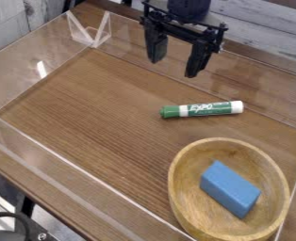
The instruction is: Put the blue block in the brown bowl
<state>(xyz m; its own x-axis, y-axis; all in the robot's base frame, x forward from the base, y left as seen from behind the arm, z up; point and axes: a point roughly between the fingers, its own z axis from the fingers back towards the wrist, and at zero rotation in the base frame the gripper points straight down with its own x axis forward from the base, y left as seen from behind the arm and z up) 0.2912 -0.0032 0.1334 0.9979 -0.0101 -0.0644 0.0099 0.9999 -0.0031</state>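
Note:
The blue block (230,186) lies flat inside the brown bowl (191,159), a little right of its middle, at the lower right of the table. My gripper (174,56) hangs at the top centre, well behind the bowl, pointing down. Its two black fingers stand apart with nothing between them, so it is open.
A green-and-white marker (203,110) lies on the wooden table between the gripper and the bowl. Clear acrylic walls (38,71) ring the table, with a folded clear stand (88,33) at the back left.

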